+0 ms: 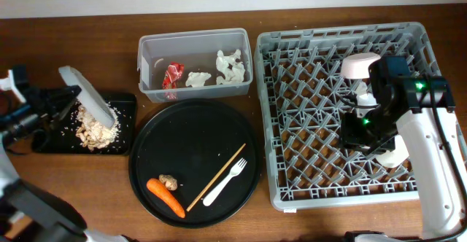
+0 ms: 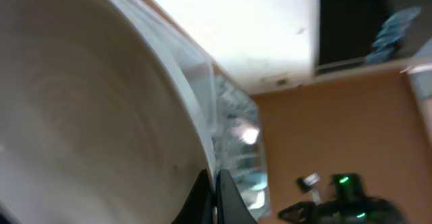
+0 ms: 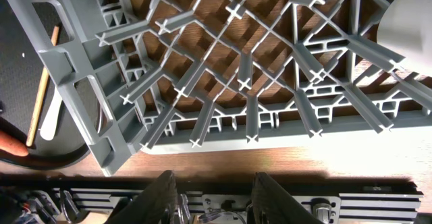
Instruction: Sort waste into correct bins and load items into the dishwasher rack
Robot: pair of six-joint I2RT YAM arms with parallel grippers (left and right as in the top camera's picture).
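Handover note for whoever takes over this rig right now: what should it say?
Left gripper: shut on the plate, which is tilted over the black tray; crumbs lie on that tray.
Right gripper: part open, empty, over the rack.
Done: wrapper and tissues in the tub; bowl in the rack.
Left: carrot, lump, chopstick and fork on the round tray; plate to rack.

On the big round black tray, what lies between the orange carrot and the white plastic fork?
The thin wooden chopstick lies slanted between the orange carrot and the white plastic fork, close beside the fork; the overhead view shows it.
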